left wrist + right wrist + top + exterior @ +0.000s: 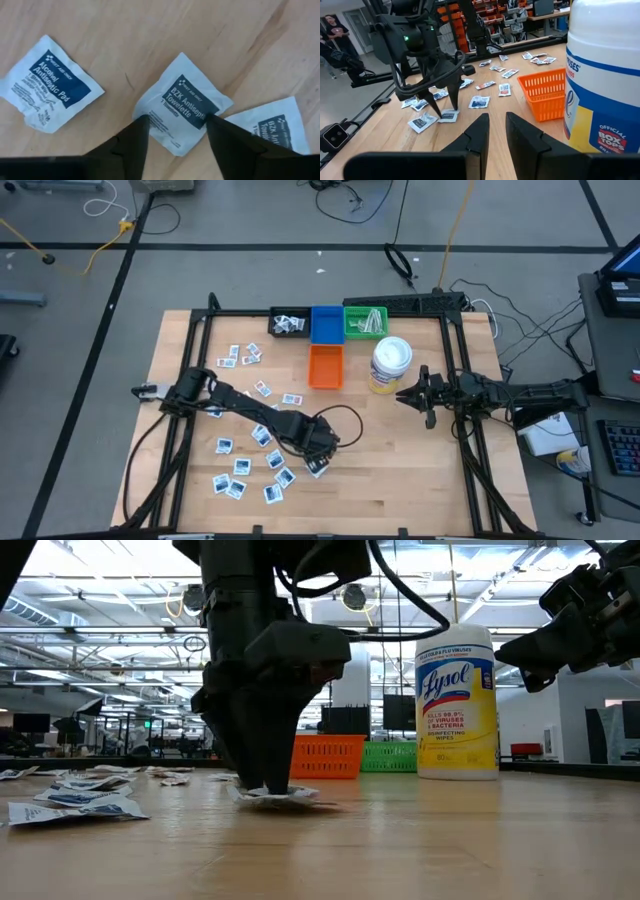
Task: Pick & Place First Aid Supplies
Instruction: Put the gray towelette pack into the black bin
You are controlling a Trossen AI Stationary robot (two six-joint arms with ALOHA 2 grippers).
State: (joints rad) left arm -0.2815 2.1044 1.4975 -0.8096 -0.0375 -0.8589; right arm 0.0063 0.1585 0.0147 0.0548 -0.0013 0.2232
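Observation:
Several small white square packets with blue print lie flat and scattered on the table's left half [245, 465]. My left gripper [177, 120] is open and points straight down over one of them, a BZK towelette packet [182, 100], near the middle of the table [318, 463]. An alcohol pad packet [47, 82] and a second towelette packet [272, 125] lie flat on either side. My right gripper [497, 125] is open by a narrow gap and hangs above the table's right side [408, 395], touching nothing. My left gripper comes from above, pointing down, with its two spread fingertips [142, 122] set down on the towelette packet, one near each opposite edge [150, 112]. The packet's printed middle shows between them. The packet lies flat on the table [285, 796].
Along the far edge stand a black bin [288, 325] with packets, a blue bin [325, 323] and a green bin [366, 321] with pale strips. An orange bin [325, 366] sits nearer, beside a Lysol wipes tub [390, 365]. Bare wood lies near and right.

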